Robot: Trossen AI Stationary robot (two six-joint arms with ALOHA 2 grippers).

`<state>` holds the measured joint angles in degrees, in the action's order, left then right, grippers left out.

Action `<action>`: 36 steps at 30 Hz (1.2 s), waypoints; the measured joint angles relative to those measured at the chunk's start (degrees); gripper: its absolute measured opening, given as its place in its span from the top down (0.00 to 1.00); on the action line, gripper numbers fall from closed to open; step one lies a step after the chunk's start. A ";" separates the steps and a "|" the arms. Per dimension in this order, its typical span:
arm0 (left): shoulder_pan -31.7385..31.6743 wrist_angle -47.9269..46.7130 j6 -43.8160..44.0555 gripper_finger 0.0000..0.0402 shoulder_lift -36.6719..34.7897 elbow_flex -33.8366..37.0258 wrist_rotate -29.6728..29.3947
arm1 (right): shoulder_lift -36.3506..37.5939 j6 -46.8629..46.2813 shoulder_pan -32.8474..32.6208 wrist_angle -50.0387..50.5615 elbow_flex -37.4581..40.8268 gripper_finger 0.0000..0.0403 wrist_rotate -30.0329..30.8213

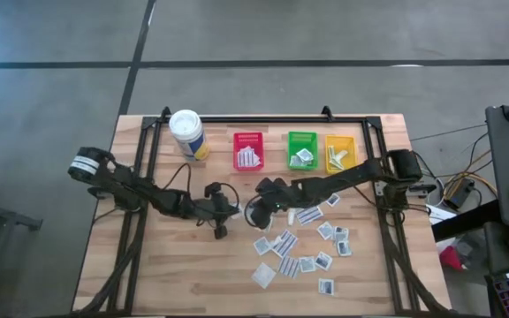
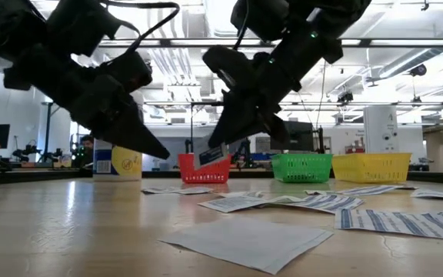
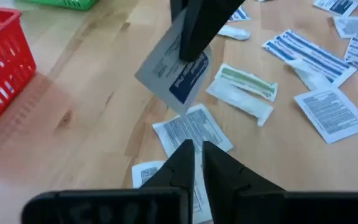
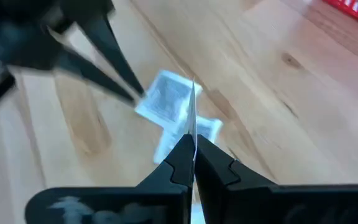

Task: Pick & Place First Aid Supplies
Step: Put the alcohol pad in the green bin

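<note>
From above, my two dark arms meet at the middle of the wooden table (image 1: 175,265). My right gripper (image 1: 262,188) sits just right of centre, clamped on a small flat white paper packet with a dark-blue print. My left gripper (image 1: 222,210) lies just left of it. Along the upper edge stand a white cylindrical canister with a yellow label (image 1: 188,134), a red plastic bin (image 1: 248,151), a green plastic bin (image 1: 303,149) and a yellow plastic bin (image 1: 339,151). More white packets (image 1: 300,247) lie scattered at the lower right.

At table height, my right gripper (image 2: 229,146) hangs at centre with the blue-print packet (image 2: 213,155) pinched above the wood, in front of the red bin (image 2: 204,168). My left gripper (image 2: 148,146) points down at the left, holding nothing.

Through my left wrist, my fingers (image 3: 180,163) stand nearly together, a narrow gap between them, empty. The held packet (image 3: 176,71) hangs tilted at upper centre under my other gripper.

Through my right wrist, my fingers (image 4: 180,157) are squeezed fully onto the packet's thin edge (image 4: 191,115) at centre frame.
</note>
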<state>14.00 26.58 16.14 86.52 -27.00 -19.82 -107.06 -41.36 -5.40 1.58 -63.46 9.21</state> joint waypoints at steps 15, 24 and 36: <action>0.00 -14.88 0.31 0.93 -11.77 0.07 -6.06 | 3.97 1.63 0.01 -0.07 6.86 0.98 1.46; -0.07 -15.31 1.57 0.93 -12.47 0.07 -6.44 | 13.28 1.30 -0.01 -0.74 14.86 0.98 4.99; -0.20 -16.13 4.05 0.93 -12.44 0.11 -6.84 | 29.12 4.35 0.40 -1.13 23.42 0.98 17.29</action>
<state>13.80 10.45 20.19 74.08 -26.89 -26.65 -77.93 -37.01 -5.01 0.45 -40.04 26.50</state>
